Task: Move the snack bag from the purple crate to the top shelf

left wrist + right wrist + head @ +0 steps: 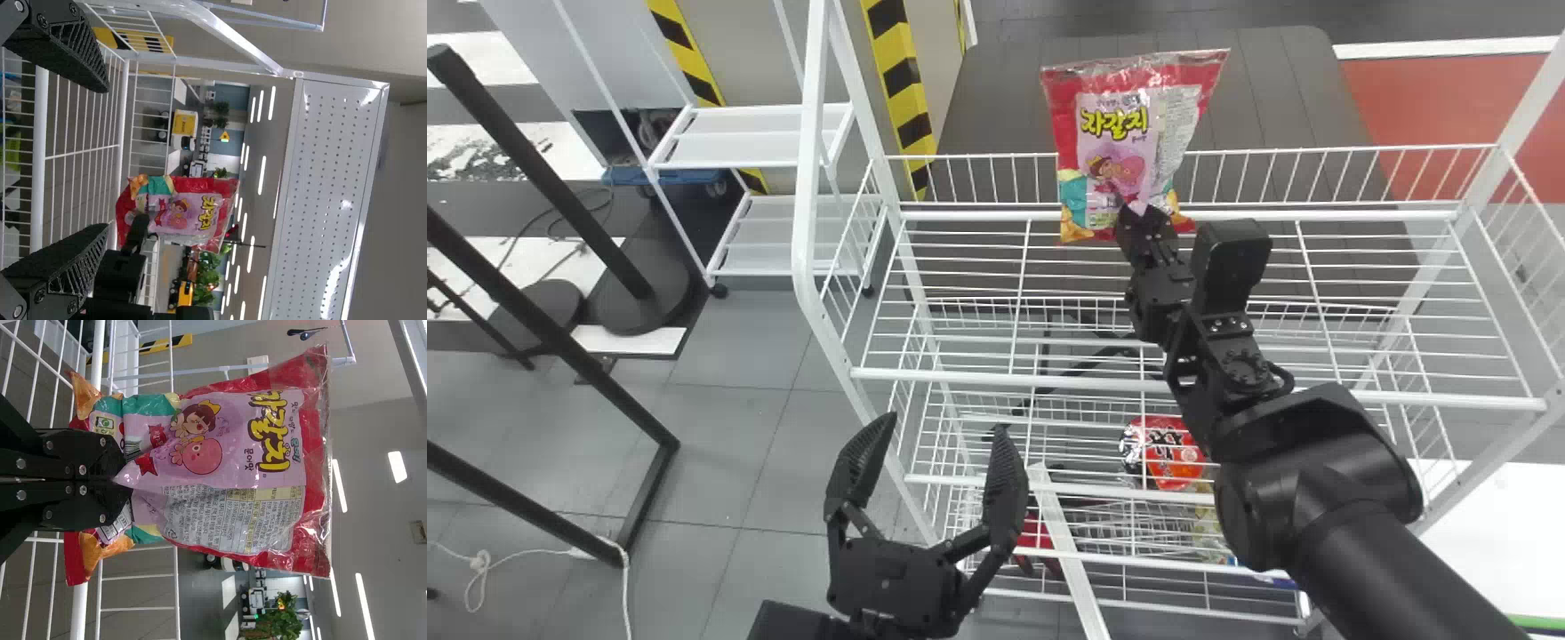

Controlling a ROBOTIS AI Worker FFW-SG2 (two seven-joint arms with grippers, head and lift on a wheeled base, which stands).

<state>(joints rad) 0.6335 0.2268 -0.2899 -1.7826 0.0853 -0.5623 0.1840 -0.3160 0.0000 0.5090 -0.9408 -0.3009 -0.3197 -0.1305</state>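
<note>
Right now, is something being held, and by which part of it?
The right gripper holds the snack bag by the middle of its lower end. The left gripper is open and holds nothing.

Head view looks down — wrist views share the bag [233, 473], right nearer.

The left hand [944, 427] gapes before the white wire rack [41, 160], while farther off the right hand [1138, 219] pinches the upright snack bag [183, 210] near its bottom.

The right end effector [1144, 219] hides part of the snack bag [1120, 133] near its bottom.
</note>
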